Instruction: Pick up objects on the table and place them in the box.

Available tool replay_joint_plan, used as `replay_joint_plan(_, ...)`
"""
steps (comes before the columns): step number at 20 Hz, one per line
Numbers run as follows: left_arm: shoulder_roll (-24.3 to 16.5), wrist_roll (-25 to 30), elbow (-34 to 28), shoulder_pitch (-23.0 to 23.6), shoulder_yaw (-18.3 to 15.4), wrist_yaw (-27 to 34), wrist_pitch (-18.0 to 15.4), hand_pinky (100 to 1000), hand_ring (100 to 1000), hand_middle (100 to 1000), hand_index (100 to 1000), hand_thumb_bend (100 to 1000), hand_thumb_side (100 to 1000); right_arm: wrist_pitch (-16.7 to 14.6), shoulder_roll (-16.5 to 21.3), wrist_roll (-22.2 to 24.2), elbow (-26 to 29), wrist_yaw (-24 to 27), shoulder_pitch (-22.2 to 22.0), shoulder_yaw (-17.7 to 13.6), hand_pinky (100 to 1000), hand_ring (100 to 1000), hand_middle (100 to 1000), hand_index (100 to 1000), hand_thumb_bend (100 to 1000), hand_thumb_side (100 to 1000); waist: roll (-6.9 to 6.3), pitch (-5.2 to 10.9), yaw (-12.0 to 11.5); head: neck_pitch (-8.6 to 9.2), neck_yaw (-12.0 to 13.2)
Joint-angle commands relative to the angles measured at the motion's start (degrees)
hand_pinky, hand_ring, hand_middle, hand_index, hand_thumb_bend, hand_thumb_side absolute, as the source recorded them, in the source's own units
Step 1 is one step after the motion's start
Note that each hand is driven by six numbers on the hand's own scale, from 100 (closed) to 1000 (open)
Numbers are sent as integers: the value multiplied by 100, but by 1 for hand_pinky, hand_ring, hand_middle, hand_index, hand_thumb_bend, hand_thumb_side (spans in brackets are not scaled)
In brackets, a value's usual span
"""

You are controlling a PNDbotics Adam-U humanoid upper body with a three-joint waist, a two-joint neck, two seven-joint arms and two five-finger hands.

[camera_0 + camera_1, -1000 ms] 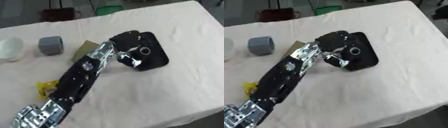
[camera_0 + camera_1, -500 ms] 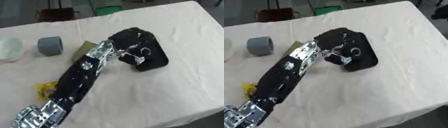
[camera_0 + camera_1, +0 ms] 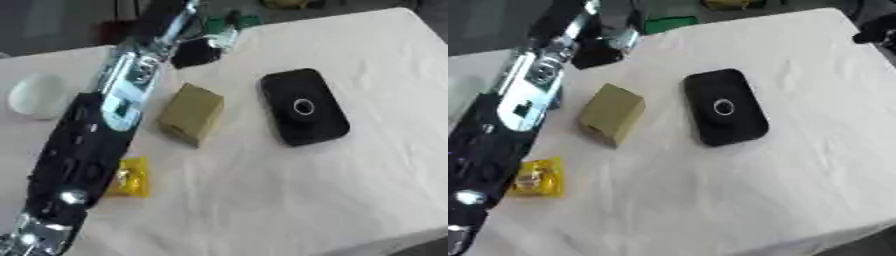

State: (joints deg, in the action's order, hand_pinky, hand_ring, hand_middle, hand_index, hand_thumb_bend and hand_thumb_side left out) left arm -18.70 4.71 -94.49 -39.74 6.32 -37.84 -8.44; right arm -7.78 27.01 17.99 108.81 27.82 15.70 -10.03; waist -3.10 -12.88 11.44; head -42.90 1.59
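Black, smooth, rounded-rectangular case (image 3: 303, 106) with a small silver ring on top, lying flat at the centre of the cloth-covered surface (image 3: 289, 200); long axis runs near–far, leaning slightly left at the far end. Left of it, a tan cardboard box (image 3: 192, 113); nearer left, a crinkled yellow packet (image 3: 131, 177). Left hand (image 3: 203, 47) raised at the far edge; finger posture cannot be determined.
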Motion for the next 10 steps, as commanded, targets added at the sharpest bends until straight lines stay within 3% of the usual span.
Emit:
replay_joint_plan(1, -813, -62, -1095, 588, -555, 477, 437, 882, 957, 912, 833, 100, 677, -2, 201, -57, 18, -77, 0, -112, 688, 670, 808, 880, 100, 763, 19, 131, -96, -45, -107)
replay_joint_plan(5, -1211, -311, -1756, 1740, -998, 423, 765, 906, 987, 941, 824, 100, 685, 16, 202, -79, 1, -117, -66, -146, 687, 669, 808, 880, 100, 764, 10, 151, -288, -72, -176)
replay_joint_plan(10, -1097, -539, -1994, 2446, -1253, 213, 934, 921, 1000, 983, 813, 100, 685, 16, 205, -87, 0, -121, -112, -157, 687, 669, 808, 880, 100, 764, 38, 186, -415, -82, -214)
